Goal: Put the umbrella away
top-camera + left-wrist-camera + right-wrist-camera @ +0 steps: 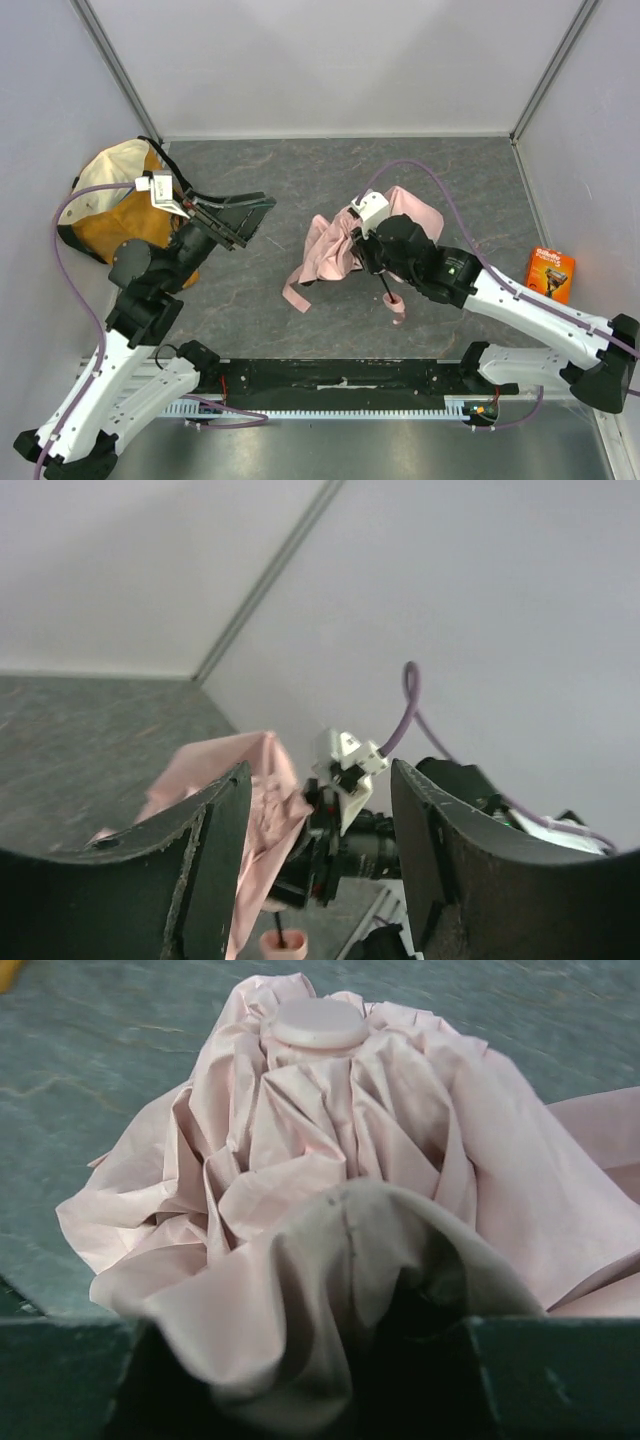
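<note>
The right gripper is clasped on the umbrella. From its wrist camera, pale pink fabric is bunched up and fills the whole gap between the two dark fingers. Just ahead of the fingertips the crumpled canopy rises in folds to a round pale cap at its far end. From above, the cloth spills out beyond and to both sides of that gripper and is held up above the dark marbled table. A thin pink strap trails off past the fingertips. On the wrist side of the gripper a thin black rod pokes out and ends in a small pink knob.

The left gripper is spread wide with nothing between its fingers. It points across at the umbrella, well short of it and raised off the table. Behind it, back by its wrist, sits an orange-and-cream tote bag. Well behind the right gripper, beside that arm's forearm, a small orange box lies by the table's edge.
</note>
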Robot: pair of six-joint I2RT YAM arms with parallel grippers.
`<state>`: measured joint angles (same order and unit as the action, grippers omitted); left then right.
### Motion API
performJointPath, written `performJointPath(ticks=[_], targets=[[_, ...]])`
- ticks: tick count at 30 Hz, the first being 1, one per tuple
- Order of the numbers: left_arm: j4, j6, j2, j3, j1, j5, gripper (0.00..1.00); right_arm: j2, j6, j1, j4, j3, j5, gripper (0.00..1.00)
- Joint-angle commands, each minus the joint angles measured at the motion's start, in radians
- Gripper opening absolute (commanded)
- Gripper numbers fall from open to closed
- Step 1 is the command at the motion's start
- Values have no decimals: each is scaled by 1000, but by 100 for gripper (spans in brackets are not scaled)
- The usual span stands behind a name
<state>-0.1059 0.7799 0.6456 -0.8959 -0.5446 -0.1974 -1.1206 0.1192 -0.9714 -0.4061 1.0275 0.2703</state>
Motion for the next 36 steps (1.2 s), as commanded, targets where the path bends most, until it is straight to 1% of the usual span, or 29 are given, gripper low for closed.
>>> performJointPath(ticks=[1,4,5,7,8,9,10,11,13,15,17,19,21,23,27,31,32,34,36], targets=[[322,-113,17,-26,6,141,63,-59,-45,59,-71,120,244,0],[342,-113,-33,15,3,148,63,-164,-186,83,-103,205,549,0],[345,-110,-52,32,3,150,64,-198,-234,101,-102,245,625,0],[357,-103,-79,67,6,154,64,-272,-300,172,-82,328,697,0],[360,-99,-96,81,5,151,64,-297,-362,201,-48,362,722,0],[365,-96,-109,95,3,150,64,-323,-428,218,1,391,762,0],[371,-88,-119,104,3,147,64,-335,-543,240,107,396,799,0],[373,-82,-130,113,6,139,64,-344,-661,256,253,387,817,0],[373,-67,-155,129,5,116,65,-387,-896,299,474,401,827,0],[377,-54,-170,140,5,83,65,-444,-1039,338,590,462,791,0],[388,-41,-190,152,3,63,65,-491,-1140,356,642,497,715,0],[402,-33,-213,163,5,50,66,-536,-1278,349,719,458,670,0],[423,-37,-239,170,5,47,66,-587,-1403,333,887,357,685,0],[449,-42,-270,183,3,56,67,-617,-1454,304,990,245,691,0],[482,-39,-322,219,5,81,68,-700,-1428,211,1131,110,760,0],[497,-31,-346,236,3,72,69,-852,-1559,94,1482,-18,871,0],[502,-28,-359,242,5,72,69,-890,-1563,62,1521,-32,900,0],[511,-25,-373,247,5,78,69,-941,-1522,10,1558,-44,979,0],[526,-24,-391,249,3,84,69,-944,-1382,-45,1433,-79,998,0]])
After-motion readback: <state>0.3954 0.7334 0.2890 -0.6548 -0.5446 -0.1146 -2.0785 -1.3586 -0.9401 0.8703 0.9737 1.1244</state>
